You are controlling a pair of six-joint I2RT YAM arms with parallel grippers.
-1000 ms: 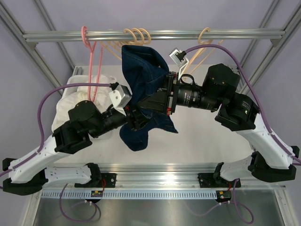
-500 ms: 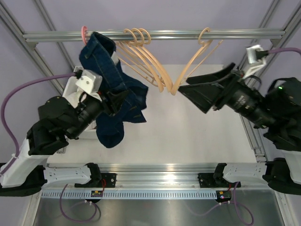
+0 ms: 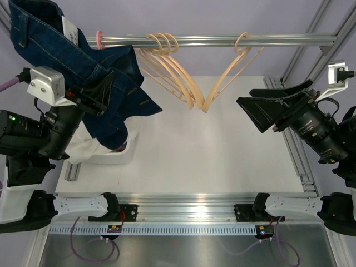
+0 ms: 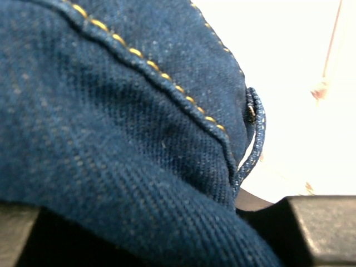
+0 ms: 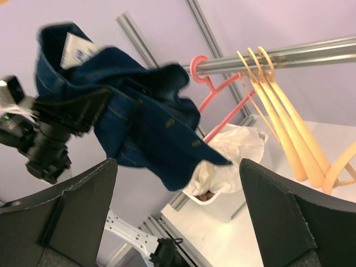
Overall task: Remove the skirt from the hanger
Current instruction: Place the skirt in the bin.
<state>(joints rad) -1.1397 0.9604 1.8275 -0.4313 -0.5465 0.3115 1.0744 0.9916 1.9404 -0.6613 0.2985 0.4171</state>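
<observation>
The left hand [image 3: 99, 93] is raised at the far left, its fingers closed on the denim skirt [image 3: 67, 55]. In the left wrist view the blue cloth with yellow stitching [image 4: 111, 139] fills the frame and lies between the dark fingers [image 4: 325, 222]. The skirt hangs in the air in a bunch, its waistband and white label uppermost and a lower fold drooping over the white bin [image 3: 114, 157] at the left of the bench [image 3: 222, 156]. Its right edge reaches the rail [image 3: 278, 40] just beside the pink hanger [image 5: 214, 89]; whether any cloth is caught on that hanger cannot be told. Peach hangers [image 3: 167, 47] hang further right. The right hand [image 3: 247, 103] hovers at the right, jaws wide apart and holding nothing.
</observation>
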